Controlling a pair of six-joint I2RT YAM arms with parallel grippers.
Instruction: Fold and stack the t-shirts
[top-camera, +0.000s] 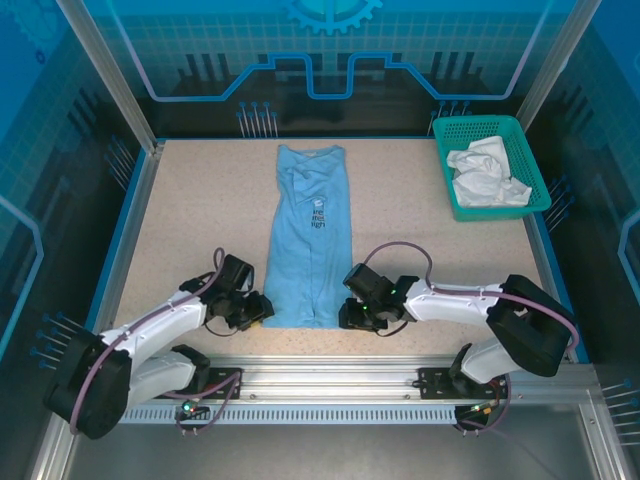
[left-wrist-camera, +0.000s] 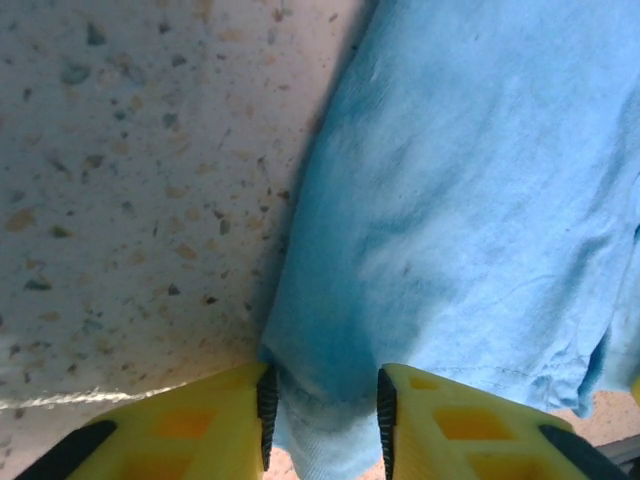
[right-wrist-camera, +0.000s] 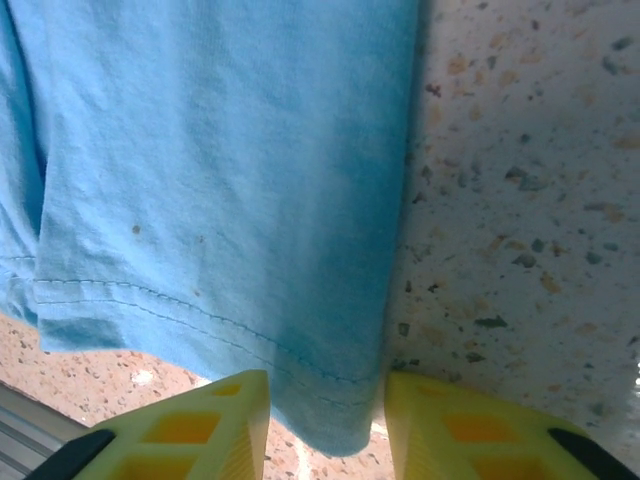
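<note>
At table centre, blue shirt folded lengthwise, print unreadable. Top view obscures jaws; wrist views show left gripper, right gripper apart, straddling near hem corners. In basket, white shirt.

so the light blue t-shirt is lying flat on the desk, folded lengthwise into a long narrow strip with the sleeves tucked in. Collar points to the far side and the stitched hem is at the near end. The small dark chest print faces up around the middle, with some wrinkles up by the collar. The white t-shirt is just a crumpled wad in the teal mesh basket at the far right corner.
</note>
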